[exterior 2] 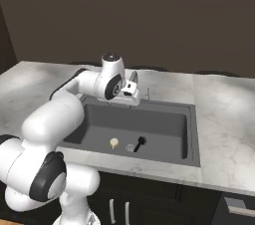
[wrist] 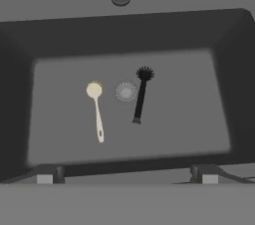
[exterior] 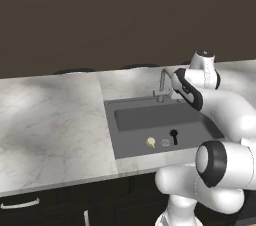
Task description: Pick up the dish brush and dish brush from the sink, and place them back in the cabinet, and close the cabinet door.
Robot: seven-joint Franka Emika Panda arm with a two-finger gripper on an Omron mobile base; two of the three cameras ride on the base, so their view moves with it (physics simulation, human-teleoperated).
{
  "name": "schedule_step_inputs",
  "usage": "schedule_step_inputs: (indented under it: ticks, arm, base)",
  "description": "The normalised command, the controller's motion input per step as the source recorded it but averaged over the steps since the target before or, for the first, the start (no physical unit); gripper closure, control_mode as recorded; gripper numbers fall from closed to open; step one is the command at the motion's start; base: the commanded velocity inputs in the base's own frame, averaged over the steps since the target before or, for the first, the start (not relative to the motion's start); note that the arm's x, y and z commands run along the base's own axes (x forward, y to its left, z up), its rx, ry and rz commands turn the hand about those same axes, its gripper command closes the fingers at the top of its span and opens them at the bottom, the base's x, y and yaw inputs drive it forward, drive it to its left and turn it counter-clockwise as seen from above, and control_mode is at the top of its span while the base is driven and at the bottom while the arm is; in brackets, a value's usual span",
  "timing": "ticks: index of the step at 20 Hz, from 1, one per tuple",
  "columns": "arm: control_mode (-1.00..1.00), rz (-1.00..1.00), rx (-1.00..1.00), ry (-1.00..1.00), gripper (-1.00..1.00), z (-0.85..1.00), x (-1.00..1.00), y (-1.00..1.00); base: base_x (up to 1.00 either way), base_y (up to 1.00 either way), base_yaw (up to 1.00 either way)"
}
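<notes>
Looking down from the hand camera, you see the two-finger gripper (wrist: 127, 175) spread wide and empty above the dark grey recessed sink (wrist: 224, 35). Both brushes lie flat on the basin floor, either side of the round drain (wrist: 126, 91): the cream round-headed brush (wrist: 96, 110) and the slim black bristle brush (wrist: 141, 94). Expect both to be light, rigid and slippery; grasp each across mid-handle. No labels or writing are legible.

hand view straight above sink (wrist: 20, 94)
</notes>
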Motion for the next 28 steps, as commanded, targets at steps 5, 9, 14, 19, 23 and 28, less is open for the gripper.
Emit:
schedule_step_inputs:
  ticks: [5,9,14,19,23,28]
  arm:
    - [-1.00,-0.05,0.00,0.04,-1.00,-0.13,0.00,-0.13]
    - [-1.00,-0.04,0.00,0.03,-1.00,-0.22,0.00,-0.11]
    - [-1.00,-0.03,0.00,0.03,-1.00,-0.27,0.00,-0.07]
    - [-1.00,-0.01,0.00,0.04,-1.00,-0.26,0.00,0.00]
    - [-1.00,0.00,0.00,0.02,-1.00,-0.27,0.06,0.00]
    - [-1.00,0.00,0.00,0.01,-1.00,-0.17,0.19,0.00]
  base:
    - [0.00,0.00,0.00]
    - [0.00,0.00,0.00]
    - [0.00,0.00,0.00]
    - [0.00,0.00,0.00]
    - [0.00,0.00,0.00]
    - [0.00,0.00,0.00]
